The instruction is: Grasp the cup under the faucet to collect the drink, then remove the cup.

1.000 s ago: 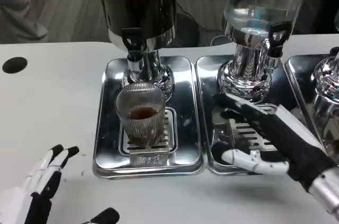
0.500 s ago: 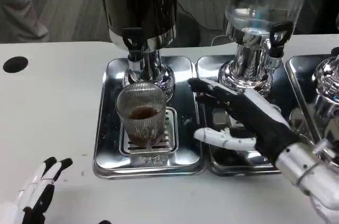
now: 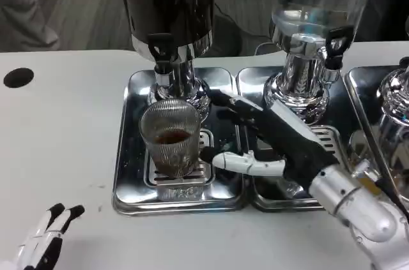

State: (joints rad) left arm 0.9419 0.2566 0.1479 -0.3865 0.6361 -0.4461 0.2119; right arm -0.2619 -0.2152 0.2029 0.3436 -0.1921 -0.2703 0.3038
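A ribbed clear glass cup [image 3: 170, 136] with a little dark drink at its bottom stands on the drip grate of the left steel tray [image 3: 128, 155], right under the black faucet [image 3: 161, 53] of the dark dispenser. My right hand [image 3: 268, 139] reaches in from the right with fingers spread; its thumb tip is close to the cup's right side and the upper fingers lie just behind the rim. It holds nothing. My left hand [image 3: 45, 241] lies low at the bottom left corner, only its fingertips showing, far from the cup.
A clear-liquid dispenser [image 3: 307, 34] stands on a second steel tray [image 3: 281, 196] to the right, behind my right forearm. A third dispenser [image 3: 393, 110] is at the right edge. A black hole [image 3: 17, 77] marks the table's far left.
My right hand has moved left from the middle tray to beside the cup. My left hand has drawn back toward the bottom edge. The cup has not moved.
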